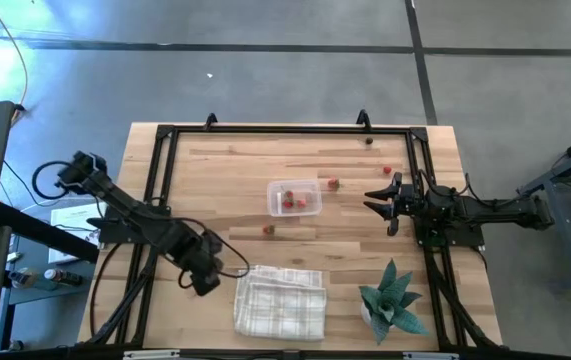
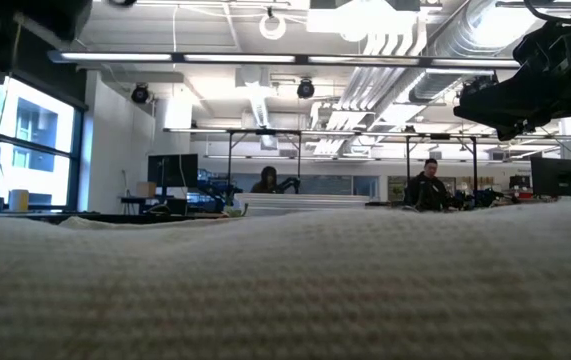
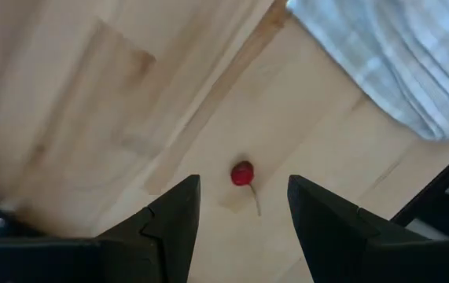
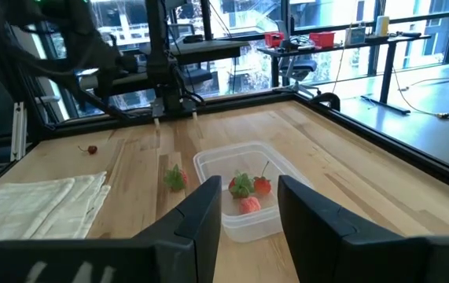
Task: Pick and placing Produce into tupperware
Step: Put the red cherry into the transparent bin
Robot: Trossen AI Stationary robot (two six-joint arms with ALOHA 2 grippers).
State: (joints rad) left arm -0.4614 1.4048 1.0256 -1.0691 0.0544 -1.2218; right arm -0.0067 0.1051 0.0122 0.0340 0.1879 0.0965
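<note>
While the small clear rectangular plastic tupperware (image 1: 294, 197) sat mid-counter with a few red pieces already inside, my left tool (image 3: 244, 216) hung above a tiny round red piece of produce with a thin stem (image 3: 242, 174), near the corner of the white checked folded cloth (image 1: 280, 300). I judged that I was placed there to come straight down on that piece, since it lay on the bare pale wooden counter (image 1: 225, 170) right between my two dark fingers (image 3: 173, 220). That tool was about half open and empty, touching nothing. My right tool (image 4: 249, 206) waited at the counter's right side, facing the tupperware, its jaws parted and also empty. Other loose red pieces lay scattered: one (image 1: 268, 229) in front of the tupperware, one (image 1: 333, 184) just beside it, and one (image 1: 388, 171) towards the far right corner.
</note>
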